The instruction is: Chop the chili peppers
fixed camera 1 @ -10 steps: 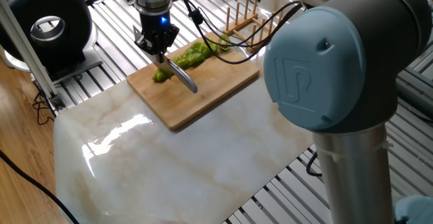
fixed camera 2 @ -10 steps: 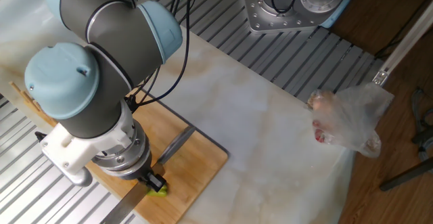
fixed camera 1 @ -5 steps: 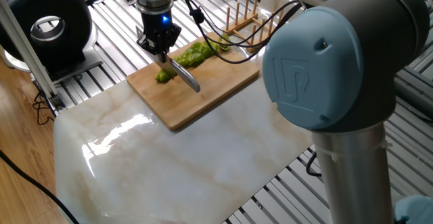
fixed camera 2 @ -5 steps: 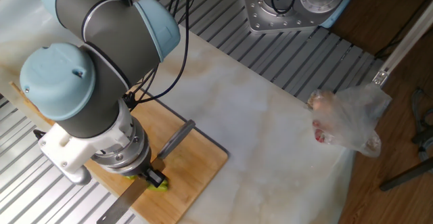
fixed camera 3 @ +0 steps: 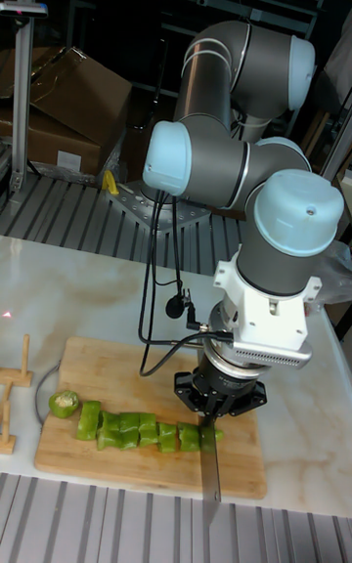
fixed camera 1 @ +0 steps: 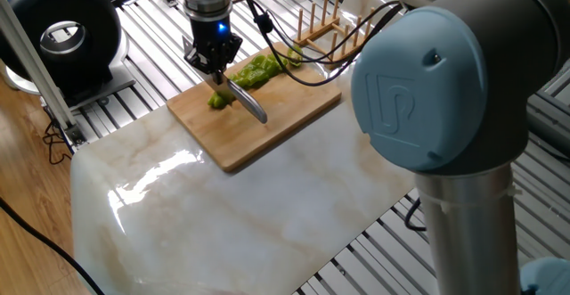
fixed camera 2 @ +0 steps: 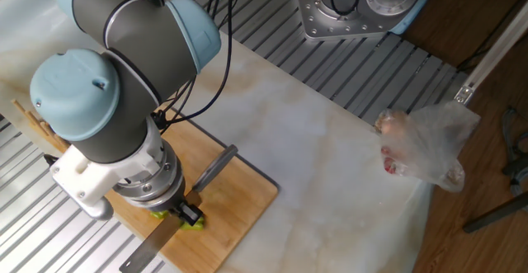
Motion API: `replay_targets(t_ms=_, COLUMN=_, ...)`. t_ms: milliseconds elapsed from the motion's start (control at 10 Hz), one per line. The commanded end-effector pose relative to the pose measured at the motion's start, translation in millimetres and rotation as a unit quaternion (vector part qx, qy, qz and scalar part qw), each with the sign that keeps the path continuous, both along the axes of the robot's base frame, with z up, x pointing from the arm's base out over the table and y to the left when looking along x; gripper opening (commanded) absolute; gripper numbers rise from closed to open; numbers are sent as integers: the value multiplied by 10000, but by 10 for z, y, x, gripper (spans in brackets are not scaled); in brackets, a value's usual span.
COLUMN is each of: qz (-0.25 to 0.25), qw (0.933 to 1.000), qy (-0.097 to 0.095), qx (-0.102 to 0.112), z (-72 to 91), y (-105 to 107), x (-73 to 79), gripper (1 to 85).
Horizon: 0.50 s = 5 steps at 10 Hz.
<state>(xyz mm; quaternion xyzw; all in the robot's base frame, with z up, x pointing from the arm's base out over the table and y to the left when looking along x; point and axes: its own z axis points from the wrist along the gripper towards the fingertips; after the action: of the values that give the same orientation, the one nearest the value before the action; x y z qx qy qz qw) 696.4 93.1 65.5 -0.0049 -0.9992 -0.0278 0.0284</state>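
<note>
The chili peppers [fixed camera 1: 256, 70] lie on the wooden cutting board [fixed camera 1: 276, 126] as a light-green row, cut into several chunks [fixed camera 3: 127, 428] with a stem-end ring [fixed camera 3: 64, 404] at the left. One loose piece [fixed camera 1: 216, 102] sits at the knife. My gripper [fixed camera 1: 214, 61] hangs straight down over the row's end, shut on a steel knife [fixed camera 1: 248, 105] that lies across the pepper. In the tall fixed view the gripper [fixed camera 3: 217, 409] stands at the right end of the row, with the knife [fixed camera 3: 210, 470] running toward the board's near edge. In the other fixed view my wrist hides most of the pepper [fixed camera 2: 188, 225].
The board rests at the edge of a marble slab [fixed camera 1: 232, 215]. A wooden rack [fixed camera 1: 319, 23] stands behind the board, a black round device [fixed camera 1: 62, 32] at the far left. A plastic bag [fixed camera 2: 425, 145] lies on the slab's far corner. Ridged aluminium table surrounds the slab.
The gripper with the knife has shifted slightly along the pepper toward its stem end. The cut pieces stay where they were.
</note>
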Motion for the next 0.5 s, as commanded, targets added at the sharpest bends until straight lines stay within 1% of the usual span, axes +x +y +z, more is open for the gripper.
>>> replay_targets(t_ms=0, qz=30, qw=9999, qy=-99, qx=103, z=-4, y=16, x=52, gripper=13)
replay_targets(t_ms=400, qz=42, qw=9998, qy=-146, qx=119, z=-28, y=13, x=88, gripper=13)
